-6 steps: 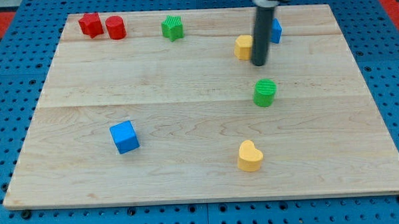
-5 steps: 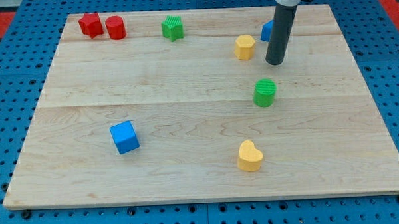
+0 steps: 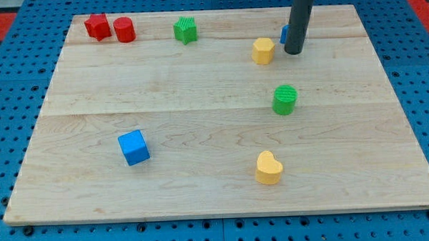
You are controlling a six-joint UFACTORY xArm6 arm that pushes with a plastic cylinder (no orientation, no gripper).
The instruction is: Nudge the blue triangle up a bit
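Your dark cylindrical rod enters from the view's top, and my tip rests on the pale wooden board near its upper right. The rig carries no claw, so there is nothing to release or clench; the rod is bare.

The small blue triangle block lies directly behind the rod at the view's top right. Only a sliver of it shows at the rod's left edge, so you cannot tell whether the two are touching. My tip sits just below that sliver.

The yellow hexagonal block lies just to the left of my tip, apart from it. The green cylinder block lies below my tip, clear of it. The yellow heart-shaped block sits near the view's bottom, below the green cylinder.

The blue cube is at lower left, well apart from the rod. Along the top edge you see the red star-shaped block touching or nearly touching the red cylinder block, with the green star-shaped block to their right.
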